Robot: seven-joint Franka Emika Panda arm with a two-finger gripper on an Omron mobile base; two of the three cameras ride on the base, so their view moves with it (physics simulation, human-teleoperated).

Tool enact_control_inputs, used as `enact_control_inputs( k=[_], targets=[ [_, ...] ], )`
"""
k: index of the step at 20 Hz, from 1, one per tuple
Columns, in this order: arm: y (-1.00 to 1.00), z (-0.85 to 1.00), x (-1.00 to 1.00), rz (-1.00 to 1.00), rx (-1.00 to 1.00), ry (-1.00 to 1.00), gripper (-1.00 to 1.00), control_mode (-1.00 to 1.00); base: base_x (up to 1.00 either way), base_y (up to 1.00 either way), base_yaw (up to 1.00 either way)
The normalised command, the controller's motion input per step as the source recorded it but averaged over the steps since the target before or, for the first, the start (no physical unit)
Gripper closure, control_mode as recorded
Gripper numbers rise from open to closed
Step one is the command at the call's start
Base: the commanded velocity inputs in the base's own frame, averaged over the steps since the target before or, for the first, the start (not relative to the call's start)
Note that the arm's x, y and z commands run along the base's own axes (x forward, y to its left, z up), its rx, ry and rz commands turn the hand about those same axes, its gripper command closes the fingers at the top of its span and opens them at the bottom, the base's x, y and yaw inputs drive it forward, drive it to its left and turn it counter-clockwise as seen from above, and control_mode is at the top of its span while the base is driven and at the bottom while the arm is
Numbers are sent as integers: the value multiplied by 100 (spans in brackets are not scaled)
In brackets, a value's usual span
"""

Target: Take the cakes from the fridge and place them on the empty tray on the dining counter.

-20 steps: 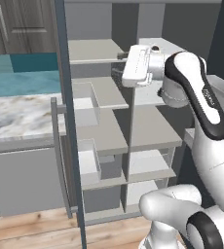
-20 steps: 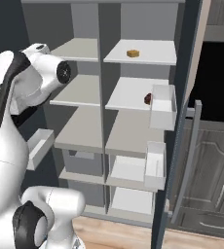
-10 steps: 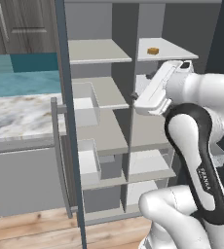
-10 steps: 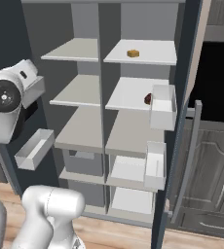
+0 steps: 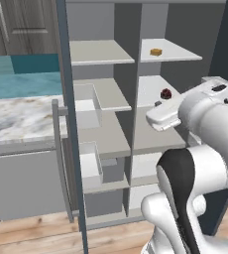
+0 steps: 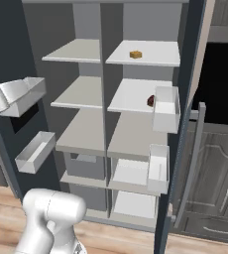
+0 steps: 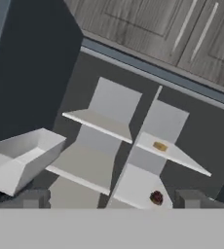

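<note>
**Operator:** I have the fridge [image 6: 86, 20] open in front of me. The yellow cake [image 5: 156, 51] sits on the top shelf, upper right of the left base view. The dark round cake [image 5: 166, 94] is one shelf below it, near the front edge on the same side.

**Partner:** Where is your claw?

**Operator:** In the hand view the claw [image 7: 109, 198] looks into the fridge from outside, with the dark cake [image 7: 156, 197] between its two tips and the yellow one [image 7: 159, 146] above that. The tips stand wide apart and hold nothing, so I read it as open.

**Partner:** Which one first?

**Operator:** I'd judge the dark one, since it lines up between the tips. A clear bin [image 6: 165, 108] on the door hangs just beside it in the right base view, so I expect to come in straight from the front.

**Partner:** How will they handle?

**Operator:** Both look tiny and light, so weight should be no trouble. I expect soft crumb that dents if I squeeze hard. The round one could roll out of a pinch. I'd take it low across its widest part, tips close to the shelf. The squarish one has flat sides, so I'd close on two opposite faces.

**Partner:** And the tray?

**Operator:** Not yet in hand; neither cake has left its shelf.
</note>
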Motion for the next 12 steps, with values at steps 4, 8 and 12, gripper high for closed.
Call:
enact_control_inputs(
  k=[4,8,12],
  targets=[
    [-94,51,-46,-35,5,0,-100,-100,0,0,0],
    [-64,31,-13,-10,16,0,-100,-100,0,0,0],
    [-5,-28,24,11,19,9,-100,-100,0,0,0]
  ],
)
